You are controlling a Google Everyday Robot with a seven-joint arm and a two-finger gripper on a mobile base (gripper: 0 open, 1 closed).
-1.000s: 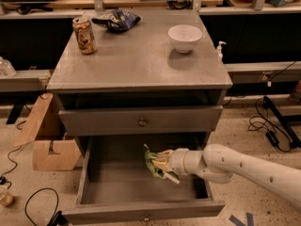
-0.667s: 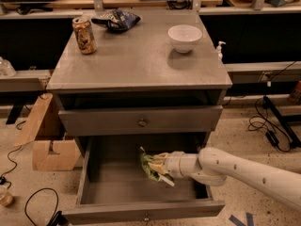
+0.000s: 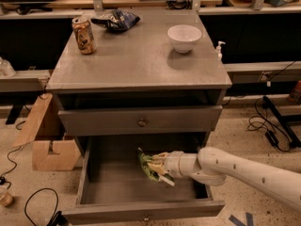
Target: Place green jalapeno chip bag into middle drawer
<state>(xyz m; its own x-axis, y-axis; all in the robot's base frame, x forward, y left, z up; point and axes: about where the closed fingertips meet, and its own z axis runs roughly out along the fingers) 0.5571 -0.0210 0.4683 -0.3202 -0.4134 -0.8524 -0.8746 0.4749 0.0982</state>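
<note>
From where I stand, the white arm (image 3: 244,172) reaches in from about 4 o'clock, and its gripper (image 3: 159,166) is inside the open middle drawer (image 3: 110,185), right of the drawer's centre. The gripper is opening to release the green jalapeno chip bag (image 3: 147,165), which sticks out toward 9 o'clock from the fingers, crumpled and tilted. I cannot tell whether the bag touches the drawer floor. Just above, the shallower drawer (image 3: 103,121) sits pushed in, its round knob (image 3: 141,123) at the middle of its front. On the grey worktop (image 3: 136,62), a drinks can (image 3: 83,35) stands upright at 10 o'clock, a dark foil snack bag (image 3: 115,20) lies at 11 o'clock near the back edge, and a white bowl (image 3: 184,37) sits at 1 o'clock. A cardboard box (image 3: 47,142) rests on the floor at the cabinet's 9 o'clock side.
</note>
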